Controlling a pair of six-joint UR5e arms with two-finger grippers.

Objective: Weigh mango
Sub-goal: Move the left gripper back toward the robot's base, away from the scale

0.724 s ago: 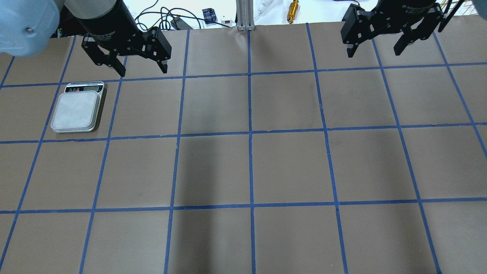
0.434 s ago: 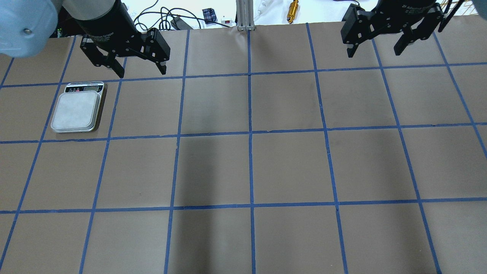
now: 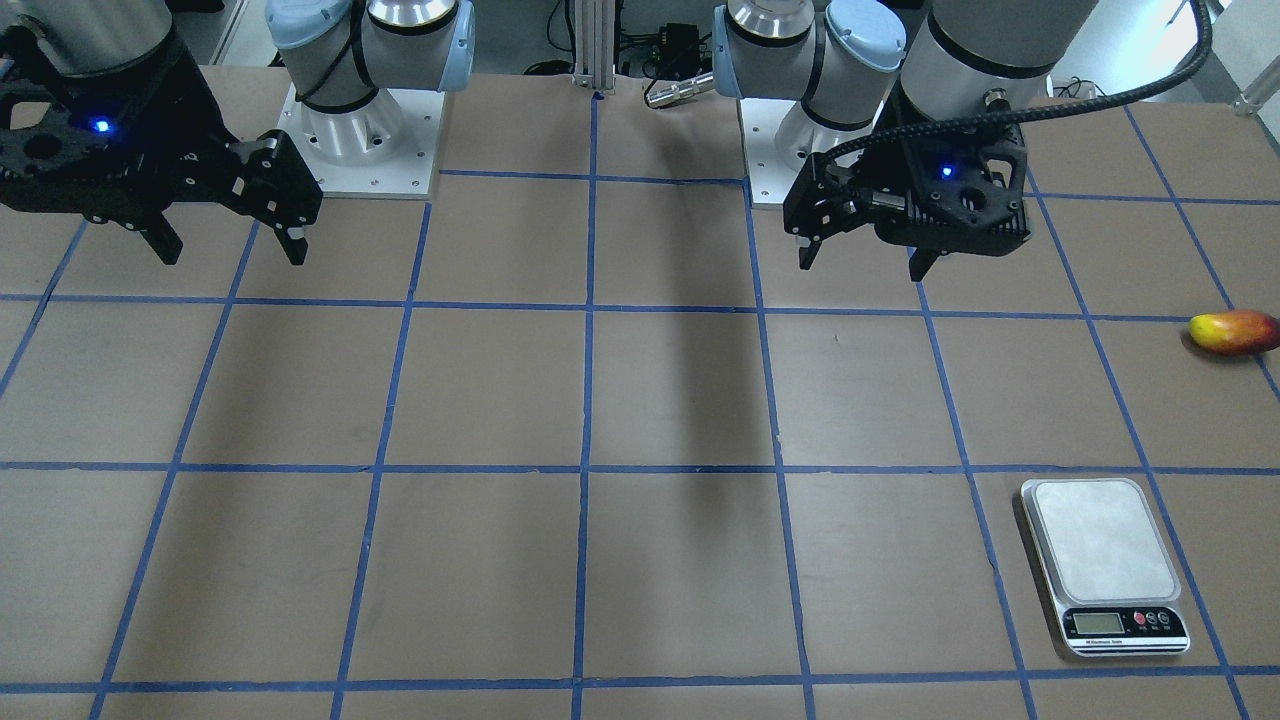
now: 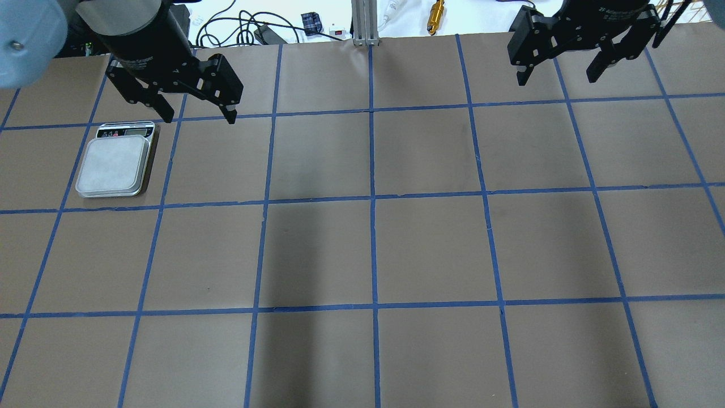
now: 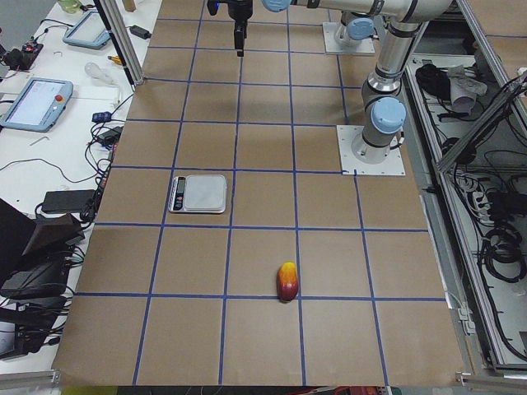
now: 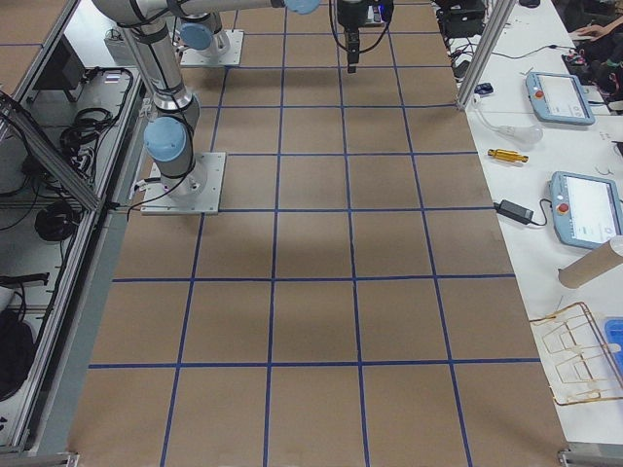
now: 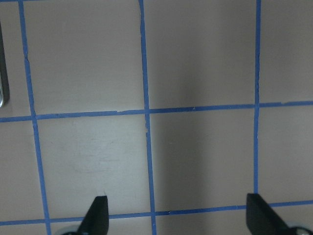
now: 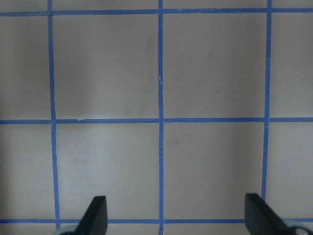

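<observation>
The mango (image 3: 1235,332), yellow at one end and red-orange at the other, lies on the brown table near its end on my left; it also shows in the exterior left view (image 5: 287,281) and is out of the overhead view. The scale (image 4: 113,164), silver with an empty platform, sits nearby and shows in the front view (image 3: 1100,560) too. My left gripper (image 4: 195,116) is open and empty, up in the air, away from both; it shows in the front view (image 3: 862,265) and its wrist view (image 7: 178,218). My right gripper (image 4: 558,78) is open and empty, far across the table.
The table (image 4: 374,249) is brown paper with a blue tape grid. Cables and small gear (image 4: 311,22) lie beyond its far edge. Two arm bases (image 3: 360,130) stand on the robot's side. Tablets (image 6: 584,209) sit on a side bench.
My left gripper has moved left and slightly down in the overhead view, closer to the scale, still open. The right gripper has not moved.
</observation>
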